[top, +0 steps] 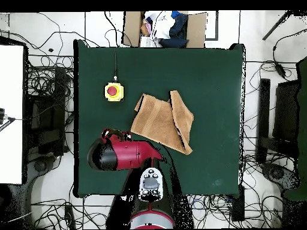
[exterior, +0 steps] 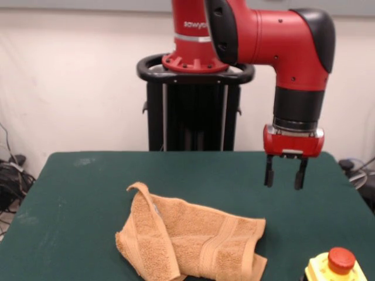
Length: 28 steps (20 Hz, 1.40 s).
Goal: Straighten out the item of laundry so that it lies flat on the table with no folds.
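The small orange-tan terry-cloth towel (exterior: pixel 190 241) lies in the lower middle of the front view on the wide dark green felt-topped table (exterior: pixel 88 193), not flat: its left part is folded over the rest, a raised crease runs diagonally down it, and one corner curls up at the upper left of the cloth. A flat woven band crosses its right half. In the overhead view the towel (top: pixel 162 121) sits near the centre of the table (top: pixel 210 84), with a narrower flap doubled over along its right side. The red and black arm's gripper (exterior: pixel 285 174) hangs at the right of the front view, above the table and apart from the towel, its two dark fingers (exterior: pixel 269 172) spread with nothing between them. A yellow box with a red button (exterior: pixel 336 266) stands at the lower right corner, near the towel but not touching it. In the overhead view a cardboard box holding clothes (top: pixel 165 29) sits beyond the table's top edge.
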Tool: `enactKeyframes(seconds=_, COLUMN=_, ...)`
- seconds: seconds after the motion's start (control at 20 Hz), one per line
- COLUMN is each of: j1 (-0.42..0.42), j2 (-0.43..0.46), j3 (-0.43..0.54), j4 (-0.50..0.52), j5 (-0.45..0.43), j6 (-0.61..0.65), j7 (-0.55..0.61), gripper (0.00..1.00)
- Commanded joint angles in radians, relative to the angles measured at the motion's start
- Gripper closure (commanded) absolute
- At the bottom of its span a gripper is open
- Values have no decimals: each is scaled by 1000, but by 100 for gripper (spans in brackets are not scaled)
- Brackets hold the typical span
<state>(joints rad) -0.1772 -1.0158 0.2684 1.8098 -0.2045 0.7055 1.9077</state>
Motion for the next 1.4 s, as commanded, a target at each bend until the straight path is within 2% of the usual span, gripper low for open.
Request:
enactKeyframes(seconds=0.05, j1=44, j2=-62, j3=135, j4=-103, j5=46, j6=239, j7=-88, gripper=0)
enactKeyframes(seconds=0.2, j1=143, j2=-98, j3=22, j4=-99, j5=51, j6=273, j7=182, gripper=0)
enactKeyframes(seconds=0.3, j1=208, j2=-112, j3=-40, j4=-120, j5=31, j6=315, j7=307, gripper=0)
enactKeyframes(seconds=0.4, j1=258, j2=-127, j3=-87, j4=-135, j5=23, j6=345, j7=383, gripper=0)
enactKeyframes(seconds=0.6, j1=316, j2=-141, j3=-138, j4=-180, j5=19, j6=408, j7=413, gripper=0)
enactKeyframes(seconds=0.8, j1=365, j2=-188, j3=-183, j4=-171, j5=34, j6=454, j7=442, gripper=0)
enactKeyframes(seconds=1.2, j1=405, j2=-267, j3=-199, j4=-222, j5=120, j6=620, j7=477, gripper=0)
enactKeyframes(seconds=1.4, j1=421, j2=-275, j3=-239, j4=-168, j5=74, j6=568, j7=463, gripper=0)
